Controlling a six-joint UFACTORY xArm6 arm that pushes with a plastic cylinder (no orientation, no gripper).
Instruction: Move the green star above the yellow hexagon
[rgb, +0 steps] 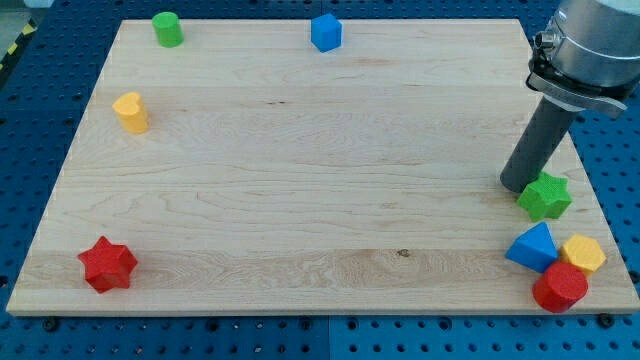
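The green star (545, 196) lies near the board's right edge. The yellow hexagon (583, 253) lies below it and slightly to the right, near the bottom right corner. My tip (517, 186) rests on the board just left of the green star, touching or almost touching its upper left side. The dark rod rises from there up to the arm at the view's top right.
A blue triangular block (533, 247) and a red block (560, 288) crowd the yellow hexagon. A red star (108, 264) is at bottom left, a yellow heart-like block (130, 112) at left, a green cylinder (167, 29) and blue cube (326, 32) at top.
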